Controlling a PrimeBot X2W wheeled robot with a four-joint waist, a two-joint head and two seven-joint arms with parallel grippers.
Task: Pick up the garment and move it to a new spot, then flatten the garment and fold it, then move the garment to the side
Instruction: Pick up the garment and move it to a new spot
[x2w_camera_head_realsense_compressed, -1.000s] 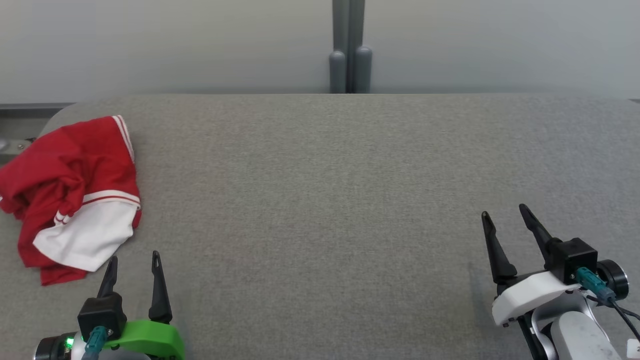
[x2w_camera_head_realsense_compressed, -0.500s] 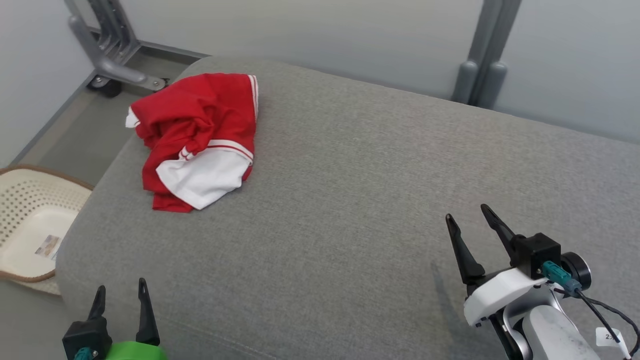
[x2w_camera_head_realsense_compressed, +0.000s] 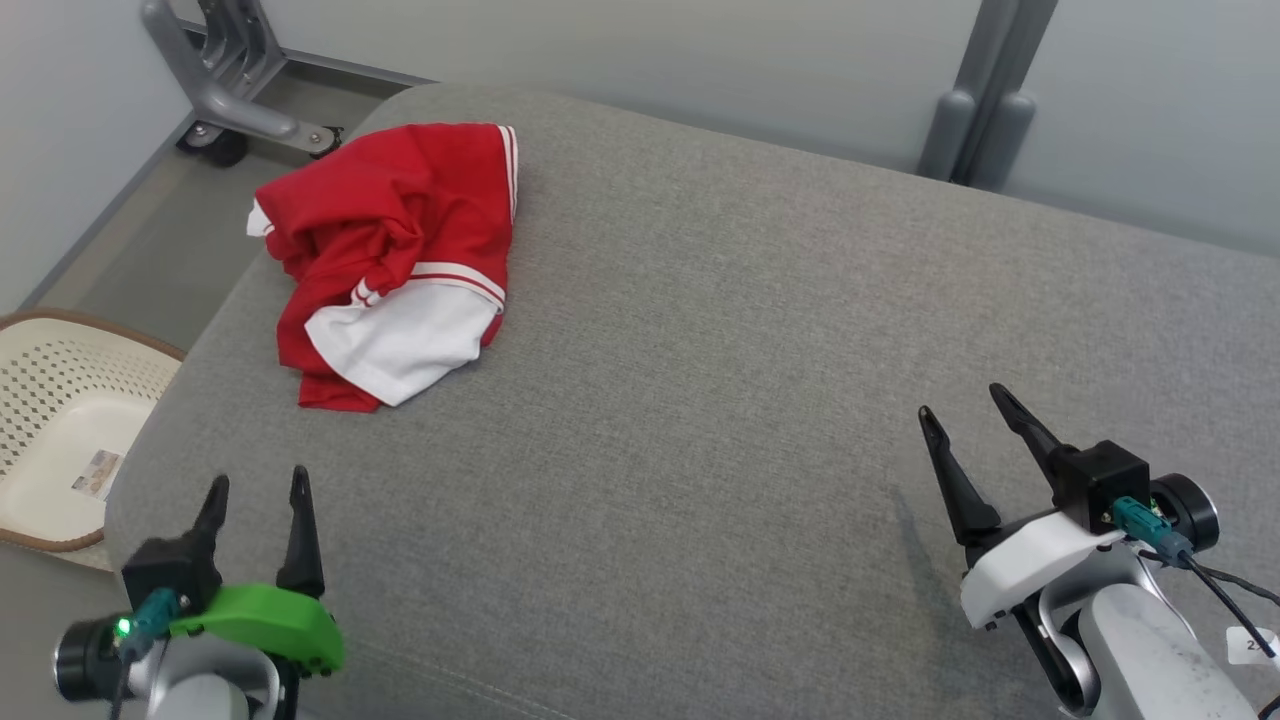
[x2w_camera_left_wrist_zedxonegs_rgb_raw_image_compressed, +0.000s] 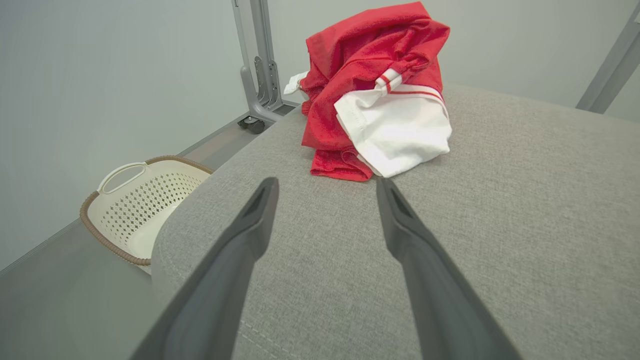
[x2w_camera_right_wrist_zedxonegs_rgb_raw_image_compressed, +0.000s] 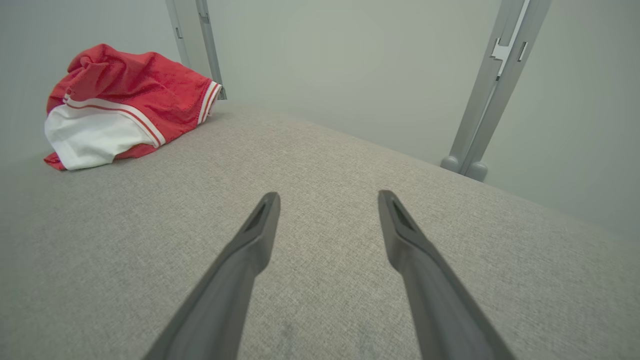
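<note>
Garment (x2w_camera_head_realsense_compressed: 395, 255) bunched on tabletop (x2w_camera_head_realsense_compressed: 700, 350) ahead of my left fingers (x2w_camera_head_realsense_compressed: 301, 520), long axis running away | right fingers (x2w_camera_head_realsense_compressed: 955, 480) far off | both spread, empty | left nearer

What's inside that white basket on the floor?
The basket looks empty except for a small paper label lying on its bottom. The grey table covers its near corner, so what may lie in that part cannot be seen.

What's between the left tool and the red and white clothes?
Just bare grey cushion between the left tool and the garment, seen in the left wrist view.
</note>
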